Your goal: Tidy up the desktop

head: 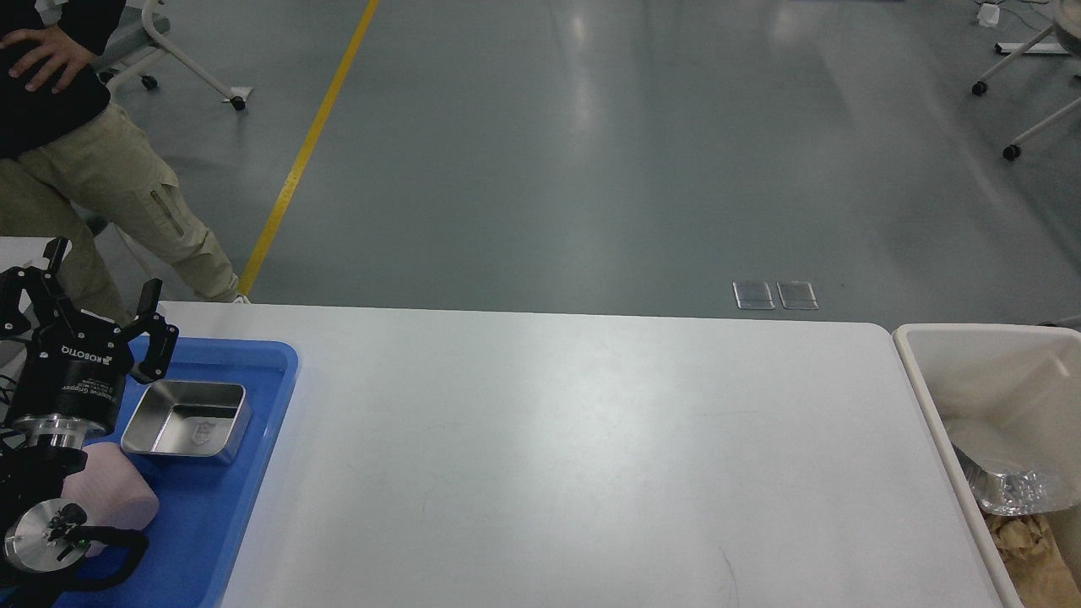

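**A:** ok so where's everything sitting right now?

**B:** the desktop (574, 456) fills the middle, big white top. There's a blue tray (253, 439) on its left edge, holding a shiny square metal tin (187, 420) and a pale pink roll (114, 496) just nearer the front edge than the tin.

**A:** and the arms?

**B:** left gripper (101, 291) is up over the tray near the far left corner, fingers spread wide apart, nothing between them. Can't see the right gripper at all.

**A:** what's off the right edge?

**B:** a beige bin (916, 371) butted right up beside the right edge. Inside there's crumpled foil (1018, 488) and some brown paper scraps (1034, 553) nearer the front corner.

**A:** anything else?

**B:** a person in khaki pants (127, 190) standing past the far left corner, plus a yellow floor line (308, 143).
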Robot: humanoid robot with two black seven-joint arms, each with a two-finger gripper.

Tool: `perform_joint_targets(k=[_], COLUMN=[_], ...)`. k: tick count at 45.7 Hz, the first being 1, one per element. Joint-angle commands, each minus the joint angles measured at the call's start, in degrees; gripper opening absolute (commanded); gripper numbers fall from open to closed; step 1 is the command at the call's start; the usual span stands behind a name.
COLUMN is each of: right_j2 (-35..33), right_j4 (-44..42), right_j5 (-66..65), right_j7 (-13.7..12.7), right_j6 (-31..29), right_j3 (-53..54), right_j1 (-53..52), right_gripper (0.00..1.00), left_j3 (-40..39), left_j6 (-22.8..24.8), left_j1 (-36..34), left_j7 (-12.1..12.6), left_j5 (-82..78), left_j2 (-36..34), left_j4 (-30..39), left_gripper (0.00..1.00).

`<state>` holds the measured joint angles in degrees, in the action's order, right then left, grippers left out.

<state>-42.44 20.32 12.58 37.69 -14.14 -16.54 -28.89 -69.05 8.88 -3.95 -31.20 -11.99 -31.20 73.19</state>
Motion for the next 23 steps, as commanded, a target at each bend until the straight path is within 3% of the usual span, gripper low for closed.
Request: perform_joint_targets(k=[1,16,23], right_j2=[2.79,14.49,20.63], right_j4=[-0.10,0.16,0.78], right_j5=[-0.19,-0.01,0.08], right_j7=[0.11,-0.07,-0.25], right_j6=[-0.18,0.26,0.26], right_j3=[0.02,0.54,8.53], right_j1=[-1.52,-13.21,-16.73], right_gripper=[1.00,1.00,1.00], left_j3=[-0.12,-0.12,-0.30], left_j6=[0.26,0.35,0.09], left_j1=[0.88,0.97,0.61], left_j7=[0.00,0.18,0.26], left_j5=[-0.05,-0.05,-0.05], left_j2=[-0.26,-1.67,-1.50], left_j4=[0.02,-0.07,-0.07], left_gripper=[0.96,0.96,0.96])
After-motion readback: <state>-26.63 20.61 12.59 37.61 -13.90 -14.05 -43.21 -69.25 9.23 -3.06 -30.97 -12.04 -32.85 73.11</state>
